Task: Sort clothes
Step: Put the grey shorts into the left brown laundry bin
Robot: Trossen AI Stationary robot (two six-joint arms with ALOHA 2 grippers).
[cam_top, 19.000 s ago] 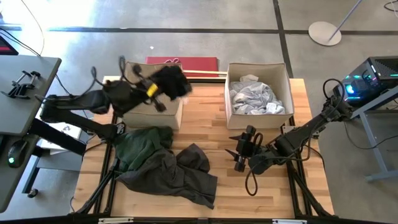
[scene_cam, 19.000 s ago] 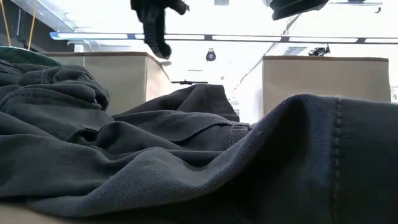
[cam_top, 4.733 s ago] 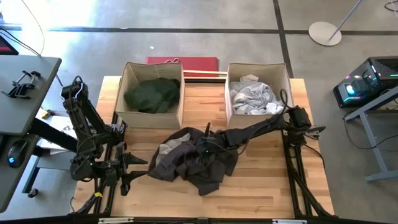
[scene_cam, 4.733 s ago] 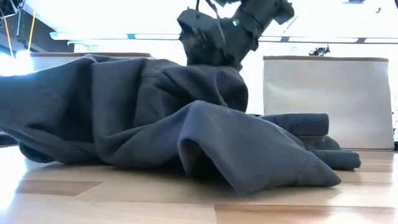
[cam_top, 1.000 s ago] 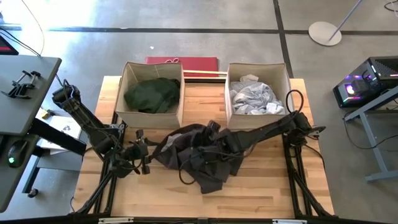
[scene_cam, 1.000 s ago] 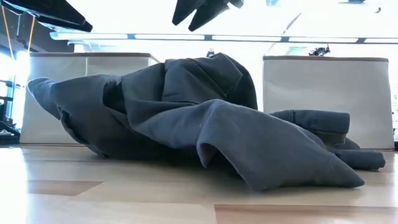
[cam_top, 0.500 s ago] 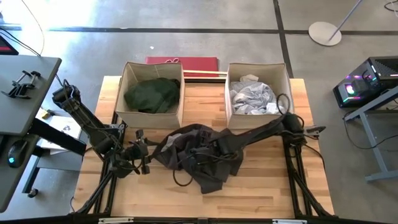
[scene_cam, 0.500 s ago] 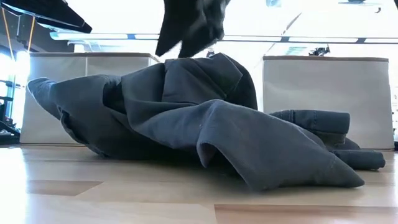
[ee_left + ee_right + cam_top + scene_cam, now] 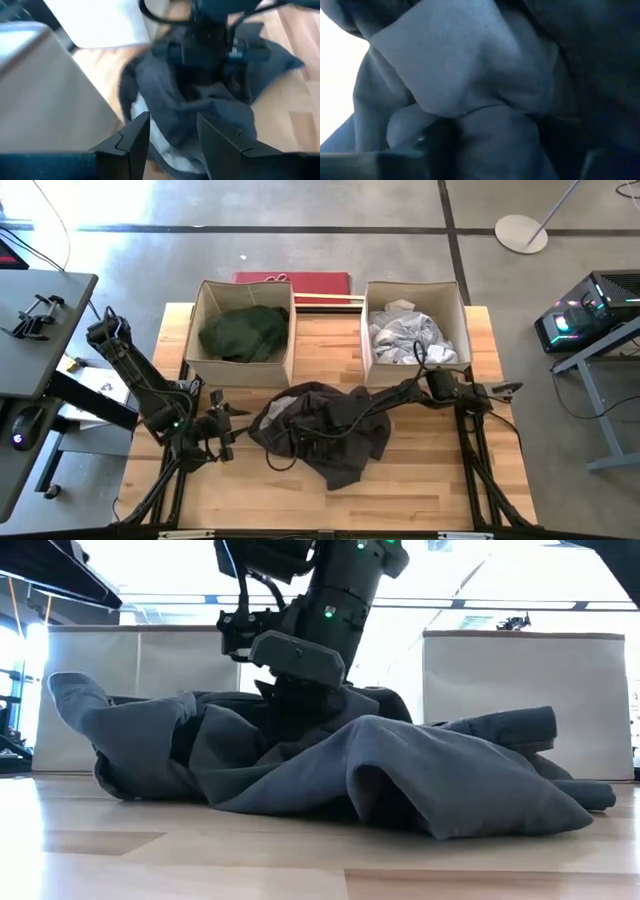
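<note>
High view: a crumpled charcoal grey garment (image 9: 335, 435) lies at the centre of the wooden table (image 9: 430, 490), in front of two beige fabric boxes. The right gripper (image 9: 305, 428) reaches across from the 3 o'clock side and is buried in the middle of the heap, so the cloth surrounds it on every side; whether its fingers are apart or together cannot be told. At table height, the same gripper (image 9: 290, 690) comes down from 12 o'clock into the top of the pile, with folds of the garment (image 9: 400, 775) spreading out toward 3 and 9 o'clock beneath it. Its own wrist camera is mostly filled with grey cloth (image 9: 470, 85).

The left gripper (image 9: 222, 428) waits just off the garment's 9 o'clock edge, near but not touching it, its fingers (image 9: 132, 142) spread apart with the garment (image 9: 200, 105) lying straight ahead of them.

The left box (image 9: 196, 330), at 11 o'clock from the pile, holds a dark green garment (image 9: 243, 332). The right box (image 9: 464, 320), at 1 o'clock, holds white and light grey clothes (image 9: 408, 338).
</note>
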